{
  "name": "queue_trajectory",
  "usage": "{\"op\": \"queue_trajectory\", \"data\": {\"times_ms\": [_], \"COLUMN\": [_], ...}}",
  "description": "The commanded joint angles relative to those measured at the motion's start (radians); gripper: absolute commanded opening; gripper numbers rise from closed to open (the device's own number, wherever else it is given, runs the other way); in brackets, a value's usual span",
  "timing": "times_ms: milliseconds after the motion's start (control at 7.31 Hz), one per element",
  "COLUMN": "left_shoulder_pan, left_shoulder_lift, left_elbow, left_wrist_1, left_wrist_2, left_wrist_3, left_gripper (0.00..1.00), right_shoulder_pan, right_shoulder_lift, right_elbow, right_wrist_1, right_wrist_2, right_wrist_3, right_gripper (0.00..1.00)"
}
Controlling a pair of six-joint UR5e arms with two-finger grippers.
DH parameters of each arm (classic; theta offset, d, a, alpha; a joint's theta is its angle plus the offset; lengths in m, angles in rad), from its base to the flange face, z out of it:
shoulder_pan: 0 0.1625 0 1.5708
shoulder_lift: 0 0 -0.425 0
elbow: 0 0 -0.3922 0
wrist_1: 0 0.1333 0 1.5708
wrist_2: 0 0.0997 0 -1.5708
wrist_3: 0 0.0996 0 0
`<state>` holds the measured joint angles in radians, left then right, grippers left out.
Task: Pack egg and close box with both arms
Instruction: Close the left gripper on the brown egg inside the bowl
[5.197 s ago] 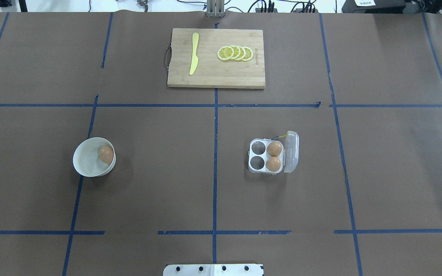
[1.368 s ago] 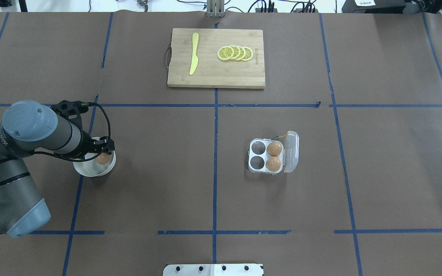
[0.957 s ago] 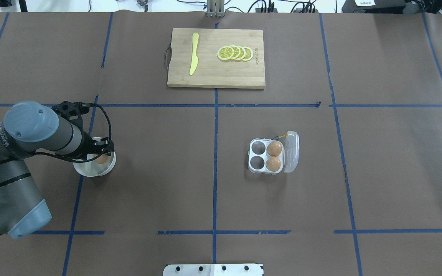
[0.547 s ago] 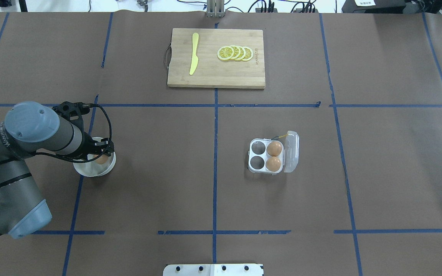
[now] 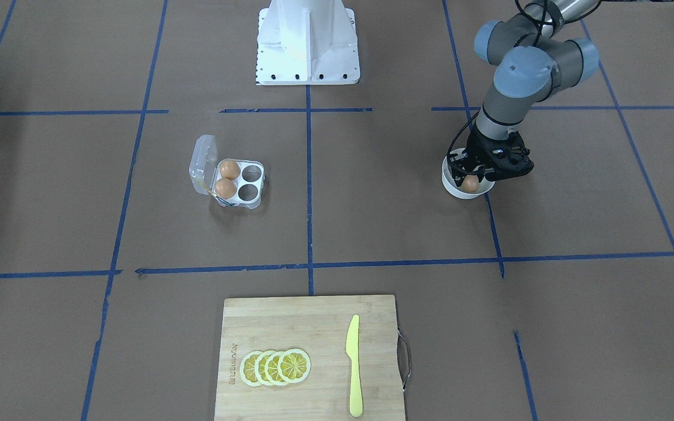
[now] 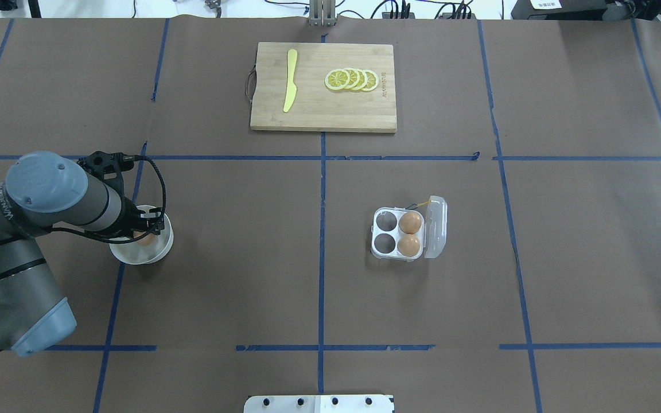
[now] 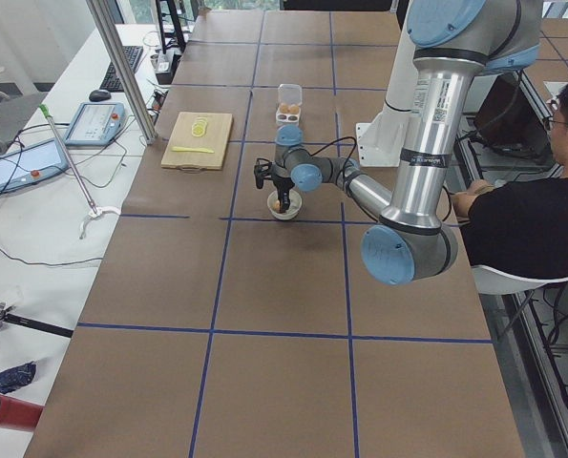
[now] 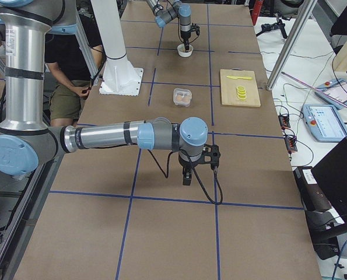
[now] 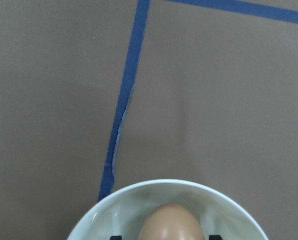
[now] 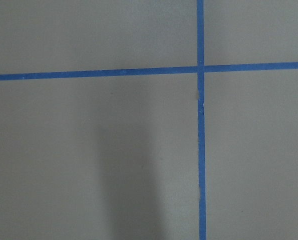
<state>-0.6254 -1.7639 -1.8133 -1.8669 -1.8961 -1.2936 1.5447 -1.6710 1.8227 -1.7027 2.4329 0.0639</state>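
brown paper covers the table, and in the front-facing view the left claw (image 5: pixel 470 177) reaches down into the white bowl (image 5: pixel 451 186) at the right of the frame, its fingers about the egg (image 5: pixel 470 184). the step in hand looks to be picking up that egg. the box (image 5: pixel 237 182) lies left of centre, well apart from the bowl, with its lid thrown back, two cells filled and two bare (the bare ones on the side toward the bowl). at the bottom, a cutting board (image 5: pixel 313 318) with lemon slices (image 5: pixel 275 367) and a knife (image 5: pixel 353 362) sits out of the way.

overhead, the arm hides much of the bowl at the left. i see nothing standing in the run from there to the box, right of centre.

the left side view shows the claw low in the bowl at mid frame, too small to tell more.

in the right side view the right claw (image 8: pixel 186 177) hangs over the paper in the lower middle, well apart from the box. i cannot tell whether it is parted or closed.

the left wrist view has the egg at the bottom edge with a black fingertip (image 9: pixel 116 237) on either side and white bowl showing between, so the claw is parted, not yet clamped. next it should close gently and lift straight clear of the rim, as the smooth shell could slip.

the right wrist view shows only paper and blue tape (image 10: pixel 201 150).
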Motion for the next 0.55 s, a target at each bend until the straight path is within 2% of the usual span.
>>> {"op": "queue_trajectory", "data": {"times_ms": [0, 137, 410], "left_shoulder_pan": [-0.019, -0.02, -0.033], "left_shoulder_lift": [0.047, 0.088, 0.06], "left_elbow": [-0.102, -0.156, -0.202], "left_wrist_1": [0.006, 0.006, 0.006], "left_wrist_2": [0.002, 0.003, 0.003], "left_wrist_3": [0.0, 0.0, -0.003], "left_gripper": [0.0, 0.0, 0.0], "right_shoulder_pan": [0.0, 0.0, 0.0], "right_shoulder_lift": [0.002, 0.004, 0.005], "right_elbow": [0.003, 0.001, 0.021], "right_wrist_1": [0.0, 0.0, 0.002], "right_wrist_2": [0.0, 0.0, -0.002], "right_wrist_3": [0.001, 0.001, -0.001], "right_gripper": [1.0, 1.0, 1.0]}}
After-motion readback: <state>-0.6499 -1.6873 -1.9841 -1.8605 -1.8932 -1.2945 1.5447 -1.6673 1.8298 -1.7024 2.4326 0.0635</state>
